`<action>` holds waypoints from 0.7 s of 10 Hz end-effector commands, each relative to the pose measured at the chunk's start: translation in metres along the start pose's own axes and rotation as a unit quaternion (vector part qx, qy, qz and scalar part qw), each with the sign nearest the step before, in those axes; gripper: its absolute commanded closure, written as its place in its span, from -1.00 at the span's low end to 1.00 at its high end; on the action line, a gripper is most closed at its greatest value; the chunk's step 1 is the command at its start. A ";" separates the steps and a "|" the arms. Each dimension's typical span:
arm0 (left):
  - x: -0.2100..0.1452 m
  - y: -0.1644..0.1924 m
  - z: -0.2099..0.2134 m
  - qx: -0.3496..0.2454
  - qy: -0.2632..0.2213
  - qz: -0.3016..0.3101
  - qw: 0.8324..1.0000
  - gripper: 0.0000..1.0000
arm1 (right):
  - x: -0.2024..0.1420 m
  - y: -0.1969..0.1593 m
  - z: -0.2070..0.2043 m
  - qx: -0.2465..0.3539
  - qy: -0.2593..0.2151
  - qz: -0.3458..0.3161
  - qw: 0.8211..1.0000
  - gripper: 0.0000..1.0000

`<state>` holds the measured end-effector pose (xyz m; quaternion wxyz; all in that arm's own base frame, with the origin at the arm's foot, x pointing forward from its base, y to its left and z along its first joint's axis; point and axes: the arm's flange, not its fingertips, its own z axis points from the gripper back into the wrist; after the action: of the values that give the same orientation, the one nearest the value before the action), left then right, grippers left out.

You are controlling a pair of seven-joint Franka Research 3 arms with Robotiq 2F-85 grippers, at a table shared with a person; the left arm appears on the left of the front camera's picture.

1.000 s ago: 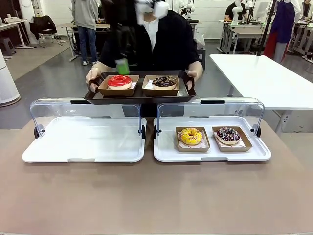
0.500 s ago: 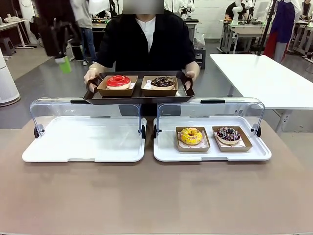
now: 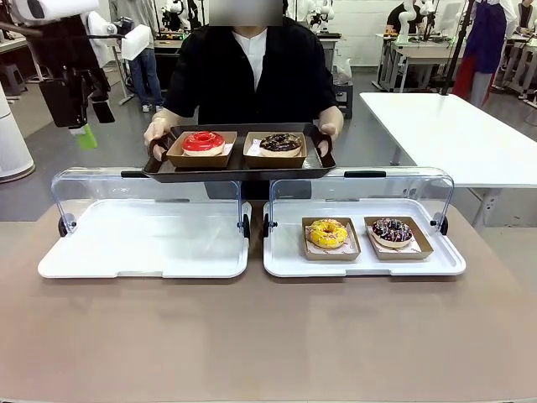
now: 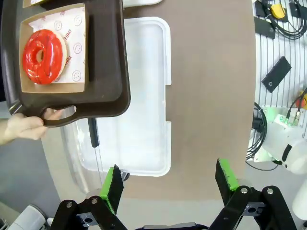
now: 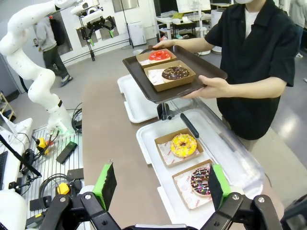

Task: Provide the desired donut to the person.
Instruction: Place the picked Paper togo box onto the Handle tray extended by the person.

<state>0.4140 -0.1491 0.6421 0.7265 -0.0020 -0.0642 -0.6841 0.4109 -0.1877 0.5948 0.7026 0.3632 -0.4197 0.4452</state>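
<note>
The person (image 3: 252,71) in the black top is standing at the far side of the table (image 3: 268,336), holding a dark tray (image 3: 239,164) by both handles above the two white display cases. On that tray a red donut (image 3: 204,141) and a chocolate donut (image 3: 280,143) are sitting side by side, each in its own brown paper dish. The left case (image 3: 143,243) is lying open with nothing on it that I can see. In the right case (image 3: 365,256) a yellow donut (image 3: 327,232) and a dark sprinkled donut (image 3: 392,230) are resting next to each other in paper dishes.

The left gripper (image 3: 84,105) is hanging high at the left, well apart from the tray, its green-padded fingers spread wide and holding nothing. The right gripper (image 5: 160,184) is hovering at the right end of the table, pointing mostly sideways across the cases toward the left, its fingers likewise apart and empty. How high it is sitting above the table is hard to judge from here.
</note>
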 end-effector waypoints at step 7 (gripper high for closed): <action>0.003 0.001 0.001 0.001 -0.001 -0.003 1.000 -1.00 | 0.000 0.001 -0.001 0.000 -0.005 0.002 1.000 -1.00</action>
<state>0.4137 -0.1527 0.6423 0.7237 -0.0026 -0.0641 -0.6871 0.4109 -0.1877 0.5948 0.7026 0.3632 -0.4197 0.4452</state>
